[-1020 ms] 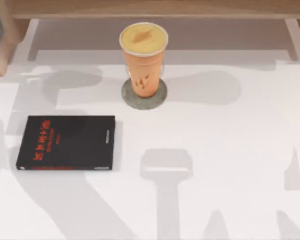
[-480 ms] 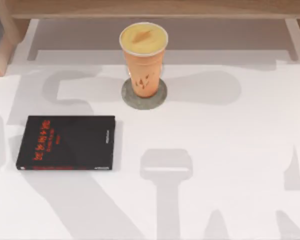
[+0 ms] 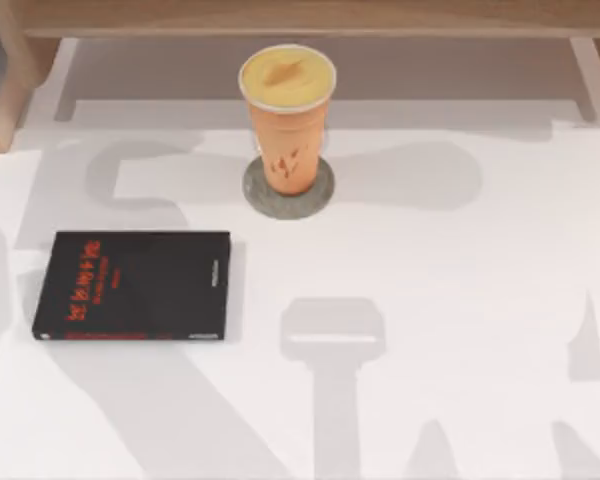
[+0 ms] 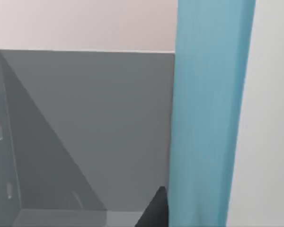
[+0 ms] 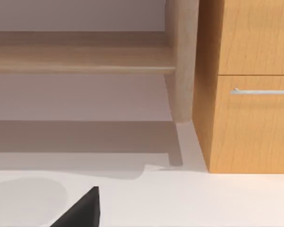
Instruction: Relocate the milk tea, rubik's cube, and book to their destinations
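While shadows shifted at upper left, milk tea [image 3: 286,120] stayed on coaster [image 3: 288,189]; book [image 4: 208,118] still lying flat on table; jaw states untellable.

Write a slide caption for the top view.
Milk tea standing on a round grey coaster, with a black book lying flat toward the white table's left side.

You see black book [image 3: 132,286] with red lettering flat on white table [image 3: 460,280], left of centre; round grey coaster [image 3: 289,188] upper centre; wooden drawer cabinet [image 5: 248,85] with metal handle [image 5: 261,91].
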Tool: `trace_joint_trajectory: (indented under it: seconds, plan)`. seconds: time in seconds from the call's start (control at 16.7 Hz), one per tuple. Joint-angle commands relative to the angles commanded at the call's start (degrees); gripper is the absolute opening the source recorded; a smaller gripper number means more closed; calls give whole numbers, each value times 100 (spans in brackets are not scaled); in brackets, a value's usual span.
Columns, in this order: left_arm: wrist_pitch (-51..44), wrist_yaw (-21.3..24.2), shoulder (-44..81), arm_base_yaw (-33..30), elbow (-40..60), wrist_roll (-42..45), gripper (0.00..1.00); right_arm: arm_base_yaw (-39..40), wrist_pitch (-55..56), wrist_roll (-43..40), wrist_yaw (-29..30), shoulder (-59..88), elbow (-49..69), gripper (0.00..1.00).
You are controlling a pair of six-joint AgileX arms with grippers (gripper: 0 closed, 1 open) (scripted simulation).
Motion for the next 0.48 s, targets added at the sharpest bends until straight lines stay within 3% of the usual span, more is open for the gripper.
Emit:
trace_joint_trajectory:
  seconds: [0.3,0.48]
  plan:
    - [0,0,0,0,0,0,2,0,0,0,0,0,0,100]
    - [0,0,0,0,0,0,0,0,0,0,0,0,0,100]
